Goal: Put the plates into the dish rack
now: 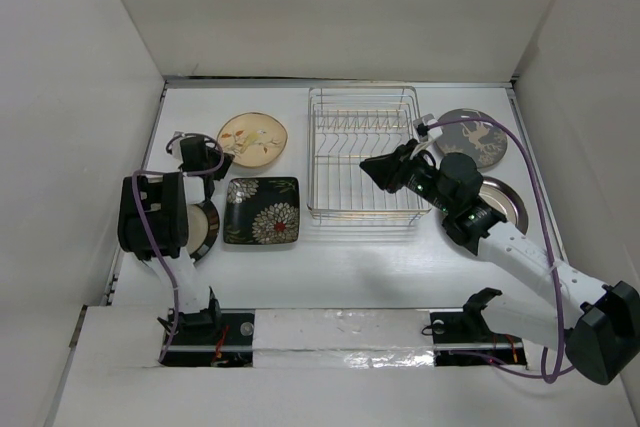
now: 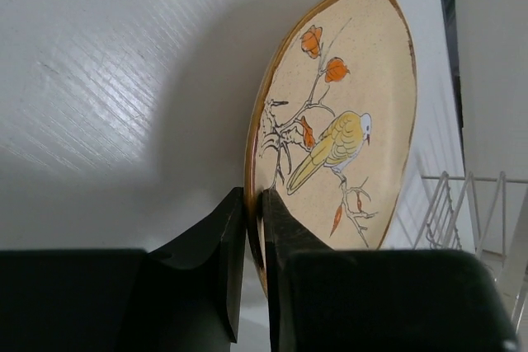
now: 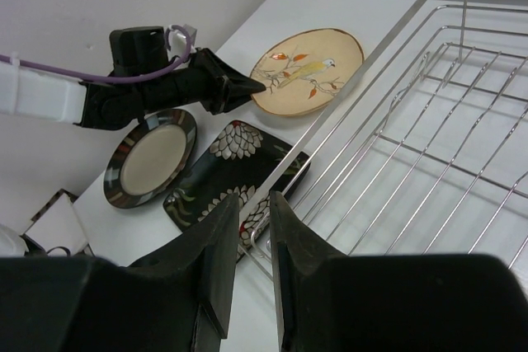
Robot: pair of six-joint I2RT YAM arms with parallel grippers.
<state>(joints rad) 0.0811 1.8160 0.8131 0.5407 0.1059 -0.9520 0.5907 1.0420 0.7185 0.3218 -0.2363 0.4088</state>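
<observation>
The tan round plate (image 1: pixel 254 137) with a painted bird lies left of the dish rack (image 1: pixel 362 155). My left gripper (image 1: pixel 223 155) is shut on its near-left rim. In the left wrist view the rim sits between my fingertips (image 2: pixel 253 204) and the tan plate (image 2: pixel 338 121) casts a shadow on the table. The black square flowered plate (image 1: pixel 262 210) lies in front of it. A dark round plate with a cream centre (image 1: pixel 203 227) sits under my left arm. My right gripper (image 1: pixel 373 169) hovers over the rack's near part, nearly shut and empty (image 3: pixel 255 197).
A dark round plate with pale markings (image 1: pixel 477 137) lies right of the rack, and another round plate (image 1: pixel 507 202) sits partly under my right arm. White walls close in the left, back and right. The rack's wire rim (image 3: pixel 366 72) runs below my right fingers.
</observation>
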